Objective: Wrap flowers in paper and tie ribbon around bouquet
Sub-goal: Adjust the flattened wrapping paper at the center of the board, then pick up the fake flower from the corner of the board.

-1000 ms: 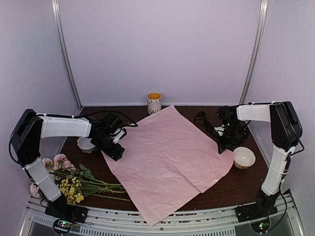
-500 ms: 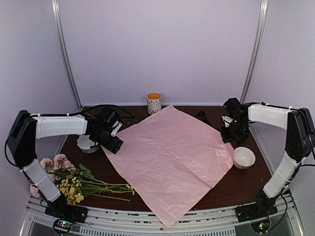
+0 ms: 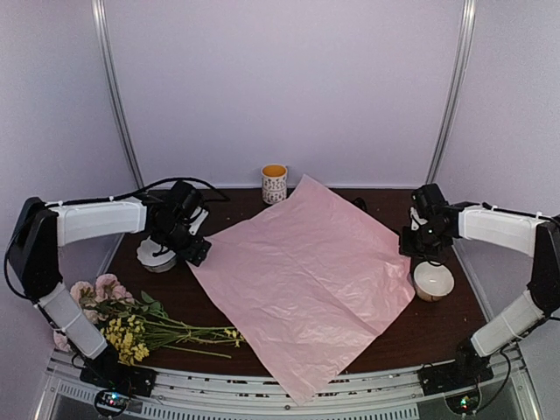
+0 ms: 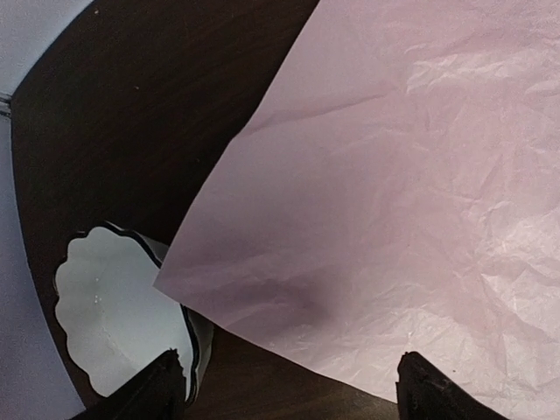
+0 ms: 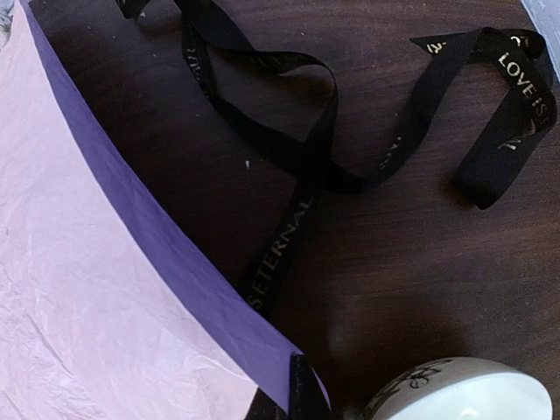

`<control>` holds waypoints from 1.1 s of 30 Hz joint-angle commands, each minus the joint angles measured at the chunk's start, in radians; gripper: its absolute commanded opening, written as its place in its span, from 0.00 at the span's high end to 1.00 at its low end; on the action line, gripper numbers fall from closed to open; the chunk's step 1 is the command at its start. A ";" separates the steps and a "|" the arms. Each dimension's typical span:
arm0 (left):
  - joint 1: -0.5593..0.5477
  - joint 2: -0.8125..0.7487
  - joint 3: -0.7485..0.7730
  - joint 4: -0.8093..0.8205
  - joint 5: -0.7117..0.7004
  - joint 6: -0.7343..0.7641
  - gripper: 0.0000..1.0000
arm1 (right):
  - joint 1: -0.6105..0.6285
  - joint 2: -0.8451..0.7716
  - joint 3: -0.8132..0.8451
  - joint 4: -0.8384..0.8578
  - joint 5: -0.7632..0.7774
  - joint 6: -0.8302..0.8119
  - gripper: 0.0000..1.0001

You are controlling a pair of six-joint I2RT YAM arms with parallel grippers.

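paper (image 3: 302, 276) spread flat mid-table | left gripper (image 3: 196, 255) jaws wide apart over its left corner, gripping nothing | right gripper (image 3: 420, 249) pinched tight on its right corner | flowers (image 3: 131, 319) lying near left | ribbon (image 5: 311, 171) loose, far right beside the paper

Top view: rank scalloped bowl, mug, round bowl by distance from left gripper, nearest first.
1. Scalloped bowl: right beside the left gripper, on its left-wall side.
2. Mug: back centre of the table.
3. Round bowl: far right side.
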 commanded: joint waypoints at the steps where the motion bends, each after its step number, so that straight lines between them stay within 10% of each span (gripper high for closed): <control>1: 0.047 0.056 0.040 -0.012 0.034 -0.037 0.14 | 0.021 -0.030 -0.038 0.077 -0.071 0.057 1.00; 4: 0.047 0.004 0.048 -0.009 0.020 -0.029 0.14 | 0.028 -0.064 -0.048 0.061 -0.046 0.065 1.00; 8: 0.048 -0.058 0.080 -0.097 -0.030 0.001 0.14 | 0.041 -0.146 -0.015 0.016 0.076 0.059 0.59; 13: 0.072 -0.145 0.092 -0.204 -0.014 0.045 0.10 | 0.234 -0.199 0.096 -0.017 0.255 -0.048 0.39; 23: 0.258 -0.341 0.017 -0.146 0.252 0.002 0.03 | 0.837 0.302 0.578 0.011 -0.060 -0.343 0.49; 33: 0.428 -0.433 -0.126 -0.016 0.265 -0.081 0.02 | 1.016 0.977 1.367 -0.288 -0.137 -0.418 0.68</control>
